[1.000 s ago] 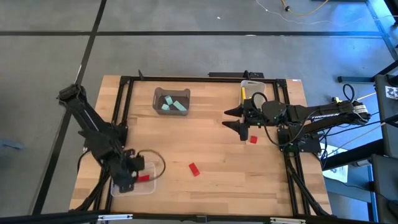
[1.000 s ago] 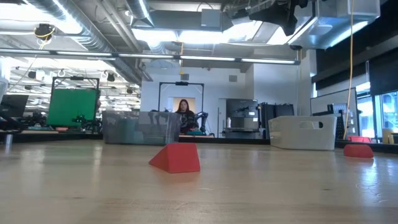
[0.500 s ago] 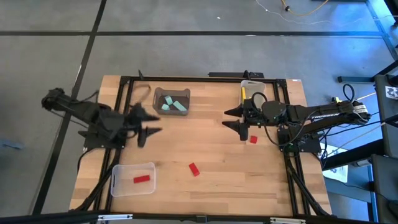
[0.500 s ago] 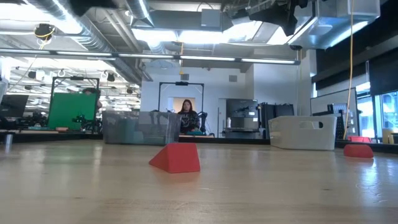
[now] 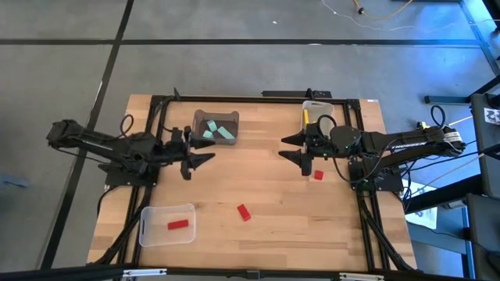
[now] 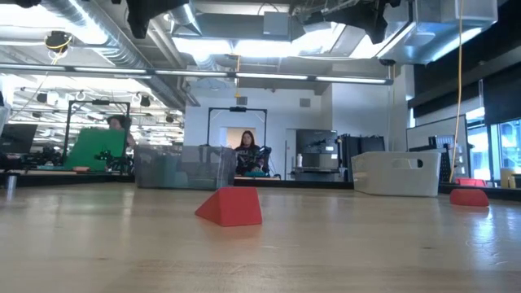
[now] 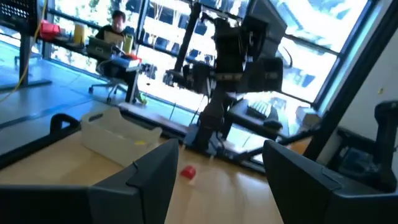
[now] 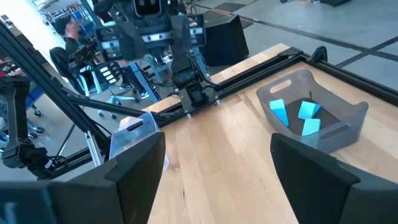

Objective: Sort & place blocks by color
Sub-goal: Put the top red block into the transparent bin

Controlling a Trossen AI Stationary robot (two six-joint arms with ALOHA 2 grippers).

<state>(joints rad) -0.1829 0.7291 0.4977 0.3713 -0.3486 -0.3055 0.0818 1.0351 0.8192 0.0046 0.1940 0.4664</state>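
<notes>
Red block (image 5: 244, 211) lies well apart from both open hands.

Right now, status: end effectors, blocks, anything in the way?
Left end effector open, empty, mid-table. Right end effector open, empty, beside a loose red block. Another red block loose on the table. Nothing in the way.

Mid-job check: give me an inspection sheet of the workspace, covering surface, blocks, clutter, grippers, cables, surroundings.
Surface: light wooden table, black frame rails.
Job's things: mint green blocks in dark grey bin; one red block in clear plastic bin; loose red block mid-table, another below the right gripper; yellow block in white bin.
Clutter: nothing seen.
Grippers: left gripper open, empty, near grey bin; right gripper open, empty.
Cables: black loop on left arm.
Surroundings: people beyond.
</notes>
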